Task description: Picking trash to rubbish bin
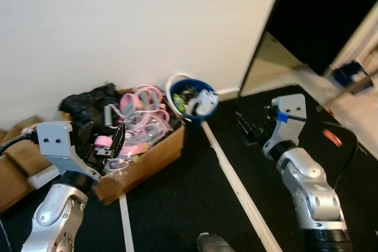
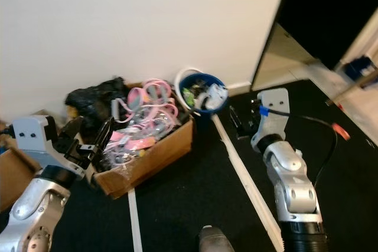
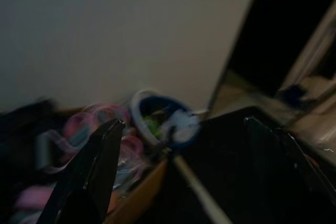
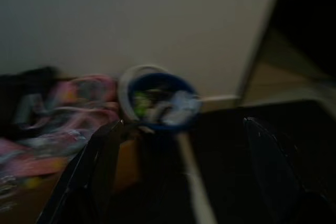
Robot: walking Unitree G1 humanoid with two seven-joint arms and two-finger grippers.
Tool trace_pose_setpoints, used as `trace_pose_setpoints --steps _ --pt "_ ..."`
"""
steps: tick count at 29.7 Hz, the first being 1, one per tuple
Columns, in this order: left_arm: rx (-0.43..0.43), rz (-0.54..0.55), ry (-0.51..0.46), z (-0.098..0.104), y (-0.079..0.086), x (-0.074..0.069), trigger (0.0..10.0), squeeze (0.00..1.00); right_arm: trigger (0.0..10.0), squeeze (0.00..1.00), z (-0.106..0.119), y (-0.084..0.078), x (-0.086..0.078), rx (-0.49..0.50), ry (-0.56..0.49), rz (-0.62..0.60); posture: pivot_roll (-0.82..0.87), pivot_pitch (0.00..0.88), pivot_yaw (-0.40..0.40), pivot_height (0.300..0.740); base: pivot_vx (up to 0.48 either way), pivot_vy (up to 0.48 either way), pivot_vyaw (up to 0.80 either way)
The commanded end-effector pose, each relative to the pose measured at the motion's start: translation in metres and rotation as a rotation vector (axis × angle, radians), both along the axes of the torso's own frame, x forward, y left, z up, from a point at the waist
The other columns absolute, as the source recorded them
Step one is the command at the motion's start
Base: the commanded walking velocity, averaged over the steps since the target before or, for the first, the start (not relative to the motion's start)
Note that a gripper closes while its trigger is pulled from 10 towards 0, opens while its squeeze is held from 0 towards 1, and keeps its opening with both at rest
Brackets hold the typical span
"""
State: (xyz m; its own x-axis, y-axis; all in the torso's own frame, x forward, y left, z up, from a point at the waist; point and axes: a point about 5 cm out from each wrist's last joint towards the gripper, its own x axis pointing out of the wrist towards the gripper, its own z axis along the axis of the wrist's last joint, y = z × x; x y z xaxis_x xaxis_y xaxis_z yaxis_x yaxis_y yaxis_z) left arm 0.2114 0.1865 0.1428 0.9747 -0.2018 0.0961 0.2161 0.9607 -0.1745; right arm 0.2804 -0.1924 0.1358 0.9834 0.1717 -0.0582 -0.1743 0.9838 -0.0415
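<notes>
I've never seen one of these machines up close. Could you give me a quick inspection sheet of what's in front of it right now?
Surface: black carpet floor crossed by a white floor strip.
Job's things: blue rubbish bin against the wall, already holding trash.
Clutter: open cardboard box of pink plastic items, black bag behind it.
Grippers: left tool open, empty, beside the box; right tool open, empty, over the carpet right of the bin.
Cables: black cable looping along the right arm.
Surroundings: white wall, dark doorway on the right.
</notes>
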Motion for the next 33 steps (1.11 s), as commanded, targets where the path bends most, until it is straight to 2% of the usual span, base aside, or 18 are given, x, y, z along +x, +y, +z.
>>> trace_pose_setpoints --steps 1,33 --pt "0.006 0.007 0.018 -0.0045 0.0022 -0.0023 10.0 0.00 10.0 0.00 -0.0040 0.0030 -0.0004 0.008 0.023 0.014 -0.13 0.002 -0.009 0.740 0.000 0.000 -0.80" --pt "0.016 0.000 0.033 -0.0071 0.0002 -0.0021 10.0 0.00 10.0 0.00 -0.0058 0.0008 0.0009 0.000 0.031 0.019 -0.14 0.000 -0.028 0.740 0.000 0.000 -0.80"
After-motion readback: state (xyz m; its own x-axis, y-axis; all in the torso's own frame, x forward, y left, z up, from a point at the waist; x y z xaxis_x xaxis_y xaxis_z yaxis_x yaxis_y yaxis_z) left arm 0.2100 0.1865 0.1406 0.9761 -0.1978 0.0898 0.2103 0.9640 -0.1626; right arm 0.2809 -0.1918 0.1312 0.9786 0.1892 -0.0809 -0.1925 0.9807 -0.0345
